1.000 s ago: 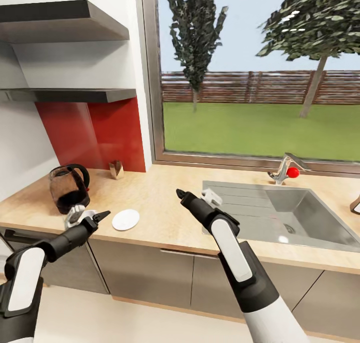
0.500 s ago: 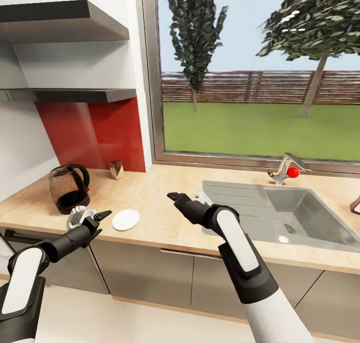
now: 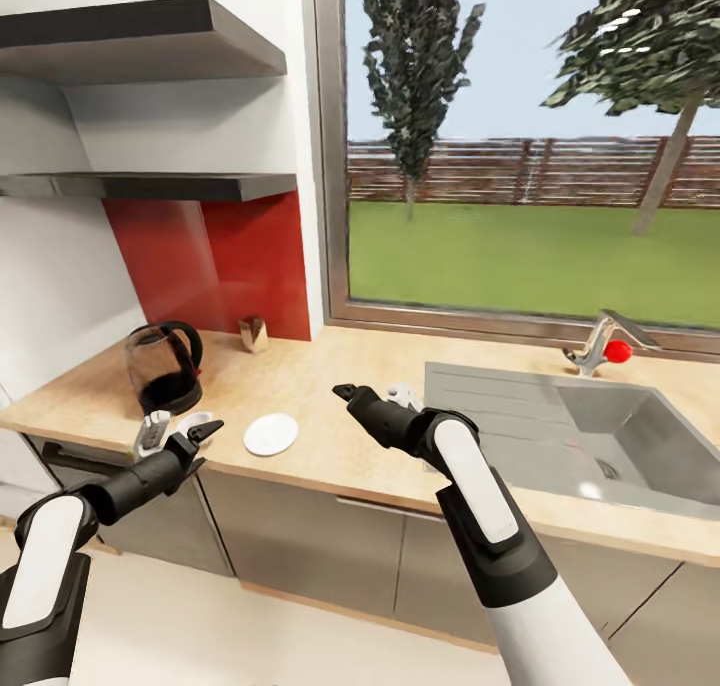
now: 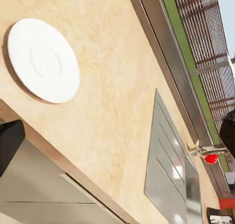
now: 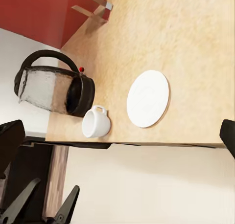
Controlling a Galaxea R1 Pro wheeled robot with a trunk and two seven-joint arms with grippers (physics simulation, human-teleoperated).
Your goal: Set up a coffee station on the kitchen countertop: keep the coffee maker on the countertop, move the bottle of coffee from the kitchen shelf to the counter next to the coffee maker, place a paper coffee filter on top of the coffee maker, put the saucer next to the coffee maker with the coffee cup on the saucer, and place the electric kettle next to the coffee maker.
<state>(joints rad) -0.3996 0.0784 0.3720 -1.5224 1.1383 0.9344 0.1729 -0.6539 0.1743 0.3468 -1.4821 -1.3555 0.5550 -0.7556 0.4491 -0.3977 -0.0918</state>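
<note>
Both grippers empty over the tabletop's front edge; nothing grabbed yet.

I've got the left gripper (image 3: 178, 434) spread wide, holding nothing, just beside the coffee cup (image 5: 96, 123) near the front edge; right gripper (image 3: 372, 400) also parted and empty, hanging mid-tabletop; saucer (image 3: 271, 434) lies flat at the front edge between the grippers, cup not on it yet; electric kettle (image 3: 163, 367) stands behind the cup towards the left end; beige wood-look tabletop (image 3: 330, 446), red splashback, dark shelf (image 3: 150, 185) above, sink (image 3: 590, 436) and window to the right.
</note>
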